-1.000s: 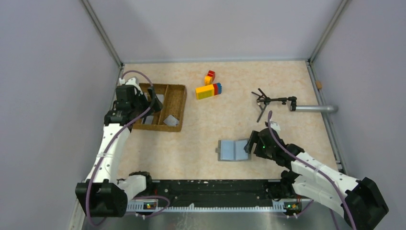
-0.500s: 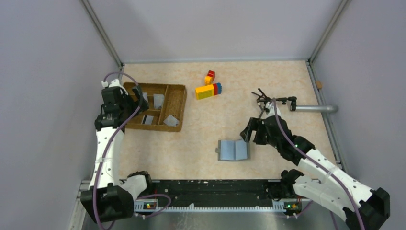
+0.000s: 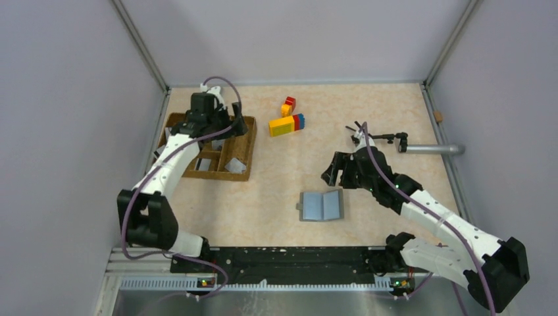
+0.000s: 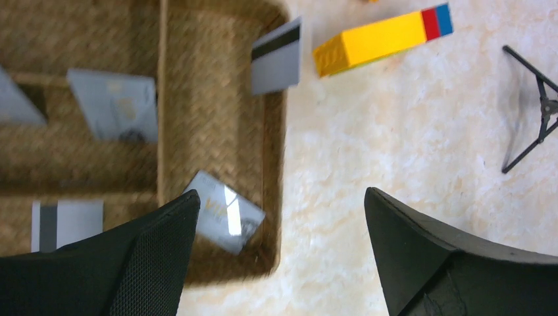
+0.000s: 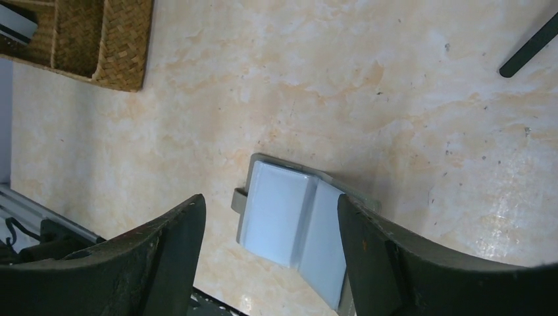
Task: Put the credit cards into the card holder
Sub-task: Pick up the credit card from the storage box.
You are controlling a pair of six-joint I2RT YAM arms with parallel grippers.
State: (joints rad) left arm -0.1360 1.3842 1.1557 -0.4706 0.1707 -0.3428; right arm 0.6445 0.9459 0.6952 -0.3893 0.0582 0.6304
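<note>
Left wrist view shows the credit cards in the wicker tray at far left, the card holder lies open and apparently cardless on the table, and left fingers and right fingers gape wide holding nothing, so the work looks unstarted

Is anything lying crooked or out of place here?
Yes: a striped card leans across the tray rim, half sticking out, and a shiny card lies tilted in one corner.
</note>
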